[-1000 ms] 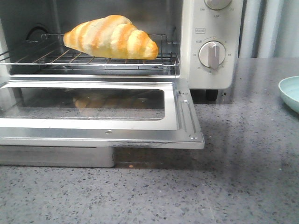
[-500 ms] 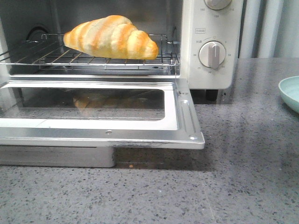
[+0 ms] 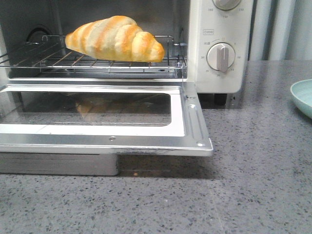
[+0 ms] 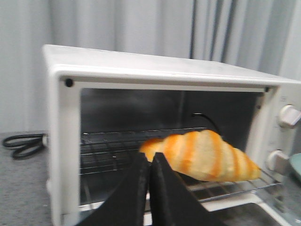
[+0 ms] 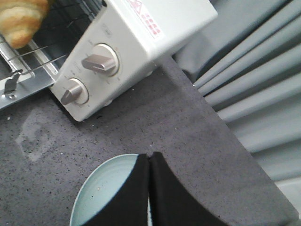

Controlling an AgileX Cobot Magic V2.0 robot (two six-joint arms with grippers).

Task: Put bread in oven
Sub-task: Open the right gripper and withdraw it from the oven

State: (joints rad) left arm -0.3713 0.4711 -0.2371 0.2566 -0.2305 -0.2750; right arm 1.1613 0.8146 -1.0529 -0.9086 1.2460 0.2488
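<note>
Desk of dark grey speckled stone carries the cream-white toaster oven at its far left corner, glass door dropped flat. Inside, on the wire rack, lies the golden-orange bread, pale stripes crossing it, ends tapered. A pale green dish sits at the desk's right edge. Left tool and right tool are both clenched on nothing.

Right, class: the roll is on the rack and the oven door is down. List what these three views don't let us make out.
- Oven: its top dial and left wall are cut off by the front view's edges.
- Dial numbers: too small to read.
- Pale green dish: partly hidden by the right gripper in the right wrist view; cut by the frame edge in front.
- Bread: a little of its edge sits behind the left gripper.
</note>
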